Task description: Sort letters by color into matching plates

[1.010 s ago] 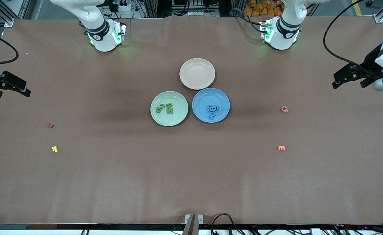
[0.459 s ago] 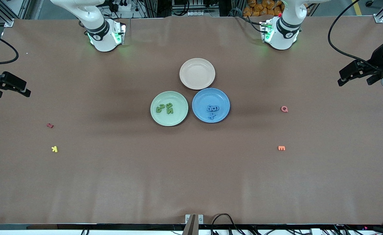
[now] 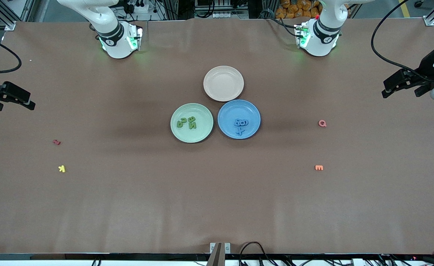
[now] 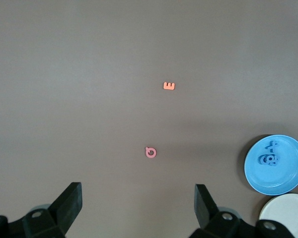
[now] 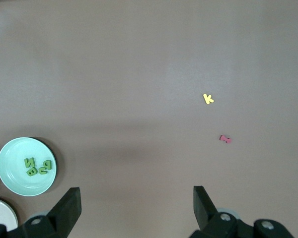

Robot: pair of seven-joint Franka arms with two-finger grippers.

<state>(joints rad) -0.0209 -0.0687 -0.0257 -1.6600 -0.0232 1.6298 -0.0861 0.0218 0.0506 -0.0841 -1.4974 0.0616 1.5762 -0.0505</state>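
Several green letters point(image 3: 187, 122) lie in the mint green plate point(image 3: 199, 134); they also show in the right wrist view point(image 5: 38, 166) in that plate point(image 5: 11, 174). Several blue letters point(image 3: 240, 124) lie in the blue plate point(image 3: 227, 111), which the left wrist view point(image 4: 290, 181) shows too, with the letters point(image 4: 269, 156). My left gripper point(image 3: 402, 92) is open and empty, up over the left arm's end of the table. My right gripper point(image 3: 13, 106) is open and empty, up over the right arm's end.
An empty beige-pink plate point(image 3: 223, 83) touches the blue plate, farther from the camera. A pink Q point(image 3: 322, 123) and an orange E point(image 3: 319, 167) lie toward the left arm's end. A red letter point(image 3: 56, 142) and a yellow K point(image 3: 62, 169) lie toward the right arm's end.
My left gripper has drawn back toward the left arm's end of the table and then held still. The right arm, letters and plates have not moved.
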